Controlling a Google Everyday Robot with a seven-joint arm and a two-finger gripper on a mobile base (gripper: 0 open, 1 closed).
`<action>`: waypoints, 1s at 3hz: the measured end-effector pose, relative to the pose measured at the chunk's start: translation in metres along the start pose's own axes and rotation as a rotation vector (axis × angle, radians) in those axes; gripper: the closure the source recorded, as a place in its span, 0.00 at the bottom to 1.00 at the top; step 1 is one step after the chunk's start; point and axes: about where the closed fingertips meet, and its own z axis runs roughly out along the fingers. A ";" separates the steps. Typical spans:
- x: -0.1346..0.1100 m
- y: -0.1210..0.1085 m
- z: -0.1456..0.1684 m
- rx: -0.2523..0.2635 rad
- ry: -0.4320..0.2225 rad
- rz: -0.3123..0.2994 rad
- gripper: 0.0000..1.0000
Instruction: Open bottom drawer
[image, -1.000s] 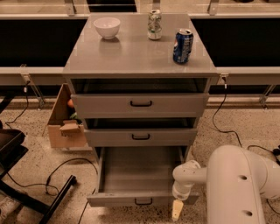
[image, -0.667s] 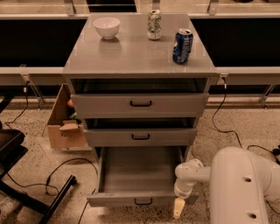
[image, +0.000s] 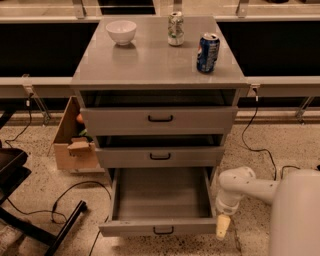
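Note:
The bottom drawer is the lowest of three grey drawers in the cabinet. It stands pulled out, its plain grey tray open and empty, with a small black bar handle on its flat front. My gripper hangs at the end of the white arm, just right of the drawer front's right corner, apart from the handle. The middle drawer and top drawer are pushed in.
On the cabinet top stand a white bowl, a silver can and a blue can. A cardboard box sits on the floor at the left. Cables and a black chair base lie at the lower left.
The arm and gripper have shifted slightly to the right, away from the drawer front. The bottom drawer stays pulled out.

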 end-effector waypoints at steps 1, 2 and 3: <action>0.029 0.006 -0.091 0.030 0.023 -0.008 0.00; 0.049 0.019 -0.188 0.068 0.063 0.008 0.00; 0.056 0.029 -0.266 0.126 0.098 0.041 0.00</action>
